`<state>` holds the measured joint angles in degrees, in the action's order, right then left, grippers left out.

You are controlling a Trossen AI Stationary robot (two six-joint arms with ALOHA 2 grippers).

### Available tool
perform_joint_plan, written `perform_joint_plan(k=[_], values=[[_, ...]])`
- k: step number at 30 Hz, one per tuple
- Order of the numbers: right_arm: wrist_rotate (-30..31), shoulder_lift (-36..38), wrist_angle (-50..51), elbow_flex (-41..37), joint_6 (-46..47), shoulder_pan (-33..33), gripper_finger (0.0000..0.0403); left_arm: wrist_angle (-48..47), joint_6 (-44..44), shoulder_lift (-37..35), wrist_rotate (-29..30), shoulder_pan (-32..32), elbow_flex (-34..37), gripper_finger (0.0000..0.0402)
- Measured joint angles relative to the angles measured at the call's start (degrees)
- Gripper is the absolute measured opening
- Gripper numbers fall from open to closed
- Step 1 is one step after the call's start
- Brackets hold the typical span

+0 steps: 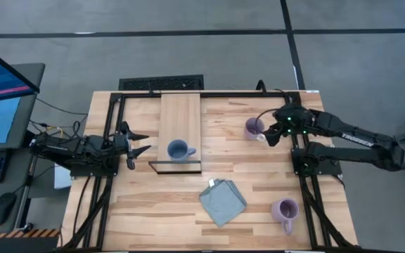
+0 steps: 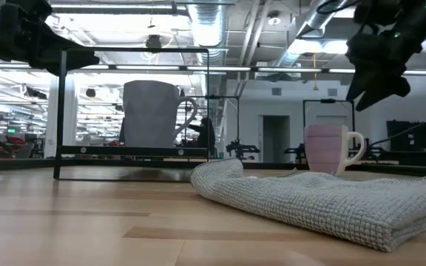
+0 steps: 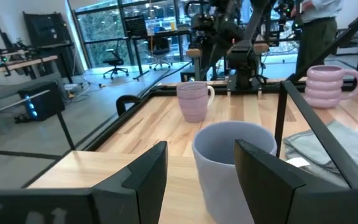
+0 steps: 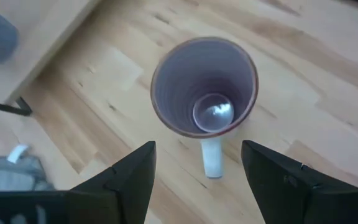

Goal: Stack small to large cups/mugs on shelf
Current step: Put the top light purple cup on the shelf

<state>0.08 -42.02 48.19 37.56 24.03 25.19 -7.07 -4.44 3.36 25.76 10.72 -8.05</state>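
A dusty blue mug (image 1: 179, 150) stands upright on the light-wood shelf (image 1: 180, 112), near the shelf's near end. One lilac mug (image 1: 254, 128) stands on the table to the right of the shelf. A second, ribbed lilac mug (image 1: 285, 209) stands near the front right. My right gripper (image 4: 197, 180) hovers open above the first lilac mug (image 4: 204, 87), tipped down toward it, the mug's handle (image 4: 212, 158) showing between the fingers. My left gripper (image 1: 140, 141) waits open and level to the left of the shelf, pointing at the blue mug (image 3: 232, 165) without touching it.
A folded grey-blue cloth (image 1: 223, 202) lies on the table in front of the shelf, between it and the ribbed mug. A thin dark frame (image 2: 132, 50) stands around the shelf's near end. Black rails run along the table's left and right sides.
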Motion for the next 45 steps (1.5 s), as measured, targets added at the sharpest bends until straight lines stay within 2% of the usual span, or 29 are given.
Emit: perform_joint_plan(k=[11, 21, 30, 37, 45], values=[[-0.07, -8.76, 6.61, 0.59, 2.56, -3.42, 0.026, 0.0, -4.41, 0.0, 0.14, 0.02, -0.02, 0.0177], [2.02, -13.09, 3.2, 0.59, 2.56, -6.53, 0.026, 0.0, -8.17, 0.0, 0.66, 0.02, -0.02, 0.0177], [6.21, -17.76, 1.95, 0.57, -0.04, -6.54, 0.026, -0.02, -8.44, 0.0, 0.69, 0.02, -0.02, 0.0177], [6.51, -20.63, 1.4, 0.55, -0.61, -6.25, 0.026, -0.02, -8.42, 0.0, 0.76, 0.0, -0.02, 0.0177], [7.41, -22.21, -3.94, 0.53, -2.16, -6.27, 0.026, -0.07, -8.38, 0.0, 0.83, 0.02, -0.02, 0.0177]])
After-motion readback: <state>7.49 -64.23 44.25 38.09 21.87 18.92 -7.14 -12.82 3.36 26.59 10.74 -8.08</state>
